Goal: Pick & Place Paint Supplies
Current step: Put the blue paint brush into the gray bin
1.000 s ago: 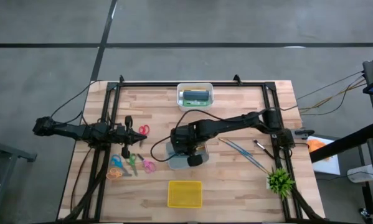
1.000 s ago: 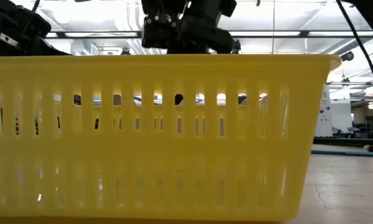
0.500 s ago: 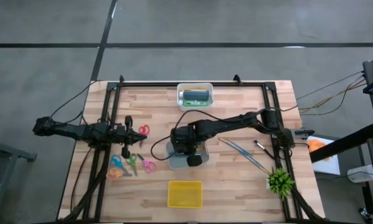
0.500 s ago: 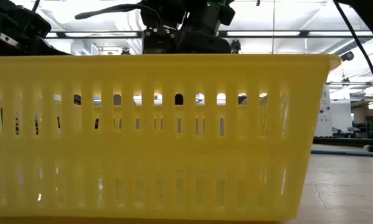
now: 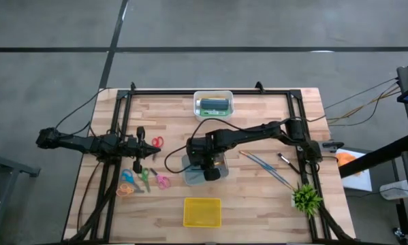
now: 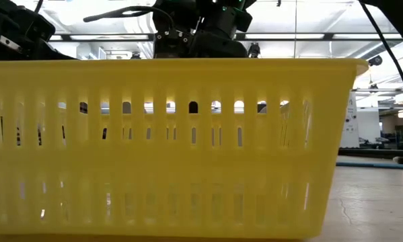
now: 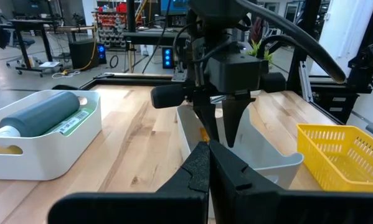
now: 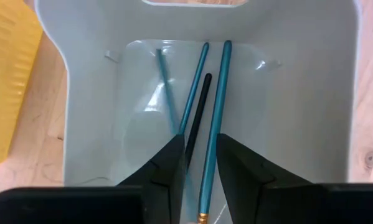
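My right gripper hangs over a pale grey bin at the table's middle, pointing down into it, fingers a little apart. On the bin's floor lie a thin blue brush, another blue brush and a black brush. A longer blue brush runs between the fingers. Two more blue brushes lie on the table to the right. Tubes lie in a white bin at the far edge. My left gripper waits shut at the table's left. My right gripper's fingers come from above, slanting, and stand on either side of the long blue brush's near part, along its length. The brush runs close to one finger; I cannot tell whether it touches. Its far end rests in the bin.
A yellow slotted basket stands near the front edge and fills the low view. Coloured scissors lie at the left, near my left arm. A dark brush and a green spiky plant are at the right.
My right wrist has turned a little above the grey bin, and its cable has come into the low view.
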Tool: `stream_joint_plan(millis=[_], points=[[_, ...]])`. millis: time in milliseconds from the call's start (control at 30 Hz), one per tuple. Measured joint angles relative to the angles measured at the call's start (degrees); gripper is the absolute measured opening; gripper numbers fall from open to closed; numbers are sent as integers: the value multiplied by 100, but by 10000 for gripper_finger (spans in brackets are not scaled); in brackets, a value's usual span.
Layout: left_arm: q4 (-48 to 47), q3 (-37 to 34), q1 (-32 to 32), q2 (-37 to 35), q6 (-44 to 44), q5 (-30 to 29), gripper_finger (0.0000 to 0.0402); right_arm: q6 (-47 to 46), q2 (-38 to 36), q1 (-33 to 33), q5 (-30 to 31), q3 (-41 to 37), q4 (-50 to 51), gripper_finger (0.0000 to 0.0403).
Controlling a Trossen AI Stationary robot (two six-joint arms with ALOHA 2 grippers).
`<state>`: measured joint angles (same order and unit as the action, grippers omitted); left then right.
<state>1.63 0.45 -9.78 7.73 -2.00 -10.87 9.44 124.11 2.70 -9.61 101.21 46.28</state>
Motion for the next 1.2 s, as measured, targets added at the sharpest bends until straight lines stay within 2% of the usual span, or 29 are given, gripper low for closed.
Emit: stream_joint_plan(millis=[400, 633, 800, 967, 1200], points=[[-1, -2, 0, 2, 1, 0, 0, 21, -85, 2, 57, 64, -4, 92], [0, -2, 0, 2, 2, 0, 0, -1, -519, 2, 97, 74, 185, 92], [0, 0, -2, 2, 1, 0, 0, -199, -902, 2, 400, 6, 576, 92], [-2, 0, -1, 2, 1, 1, 0, -617, -1382, 23, 673, -318, 777, 92], [-1, 0, 0, 2, 1, 0, 0, -1701, -2438, 126, 1053, -1418, 774, 92]])
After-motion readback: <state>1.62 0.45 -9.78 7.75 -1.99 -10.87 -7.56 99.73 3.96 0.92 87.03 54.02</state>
